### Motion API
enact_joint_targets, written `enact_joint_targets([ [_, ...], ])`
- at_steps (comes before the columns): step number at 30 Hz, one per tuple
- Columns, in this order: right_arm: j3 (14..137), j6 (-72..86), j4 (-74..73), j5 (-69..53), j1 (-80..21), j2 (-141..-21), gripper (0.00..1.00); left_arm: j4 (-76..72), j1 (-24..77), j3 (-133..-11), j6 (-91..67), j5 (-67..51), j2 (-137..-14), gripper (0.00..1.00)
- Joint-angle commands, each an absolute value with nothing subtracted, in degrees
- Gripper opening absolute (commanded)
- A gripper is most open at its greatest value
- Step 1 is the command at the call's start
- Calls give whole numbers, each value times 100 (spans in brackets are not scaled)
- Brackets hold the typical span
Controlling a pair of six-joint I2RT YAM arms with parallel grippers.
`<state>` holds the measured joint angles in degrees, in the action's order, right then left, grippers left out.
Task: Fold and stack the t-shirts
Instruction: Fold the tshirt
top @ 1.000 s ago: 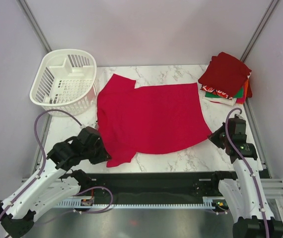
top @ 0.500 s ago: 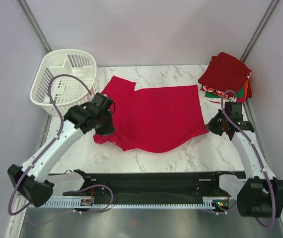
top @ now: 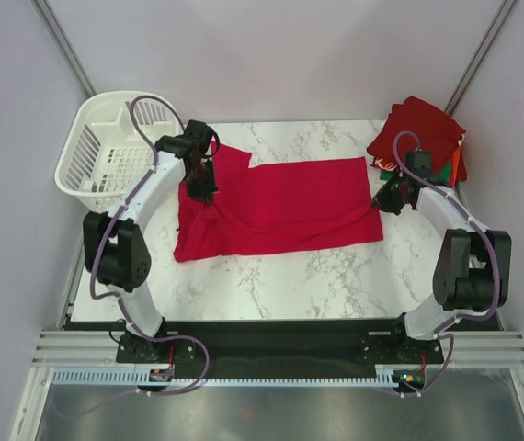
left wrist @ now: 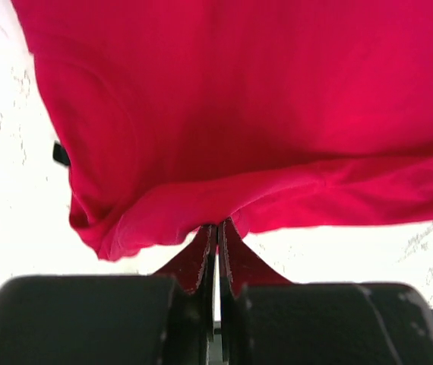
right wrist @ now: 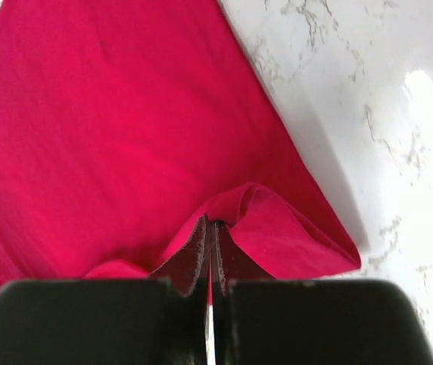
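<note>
The bright red t-shirt [top: 280,207] lay on the marble worktop [top: 317,276] just to the right of the white basket [top: 78,165]. It stretched away from the basket as a wide band, with one sleeve poking out at the end nearest it. At that near-basket end the left end effector [top: 209,194] was closed tight on a gathered fold of the shirt's edge, with cloth bunching out from between its fingers. At the end farthest from the basket the right end effector [top: 383,200] was likewise pinched narrow on a fold at the shirt's corner. The stack of folded t-shirts [top: 418,138] sat across the worktop from the basket, dark red on top, with green, white and orange edges showing beneath.
</note>
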<state>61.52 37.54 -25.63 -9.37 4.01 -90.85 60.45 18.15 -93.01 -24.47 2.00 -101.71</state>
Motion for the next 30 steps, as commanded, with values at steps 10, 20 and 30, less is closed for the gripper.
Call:
enact_joint_targets([
  [10,7874,3736,-2407,-695,343,-11030,13,6283,1424,-11633,-1854,492,-12400,13],
  [20,7790,3498,-2988,-35,325,-10346,86,6548,1424,-11743,-2346,1299,-12410,15],
  [30,5582,3445,-2373,-176,-220,-8764,87,5942,1503,-10232,-2276,941,-11435,72],
])
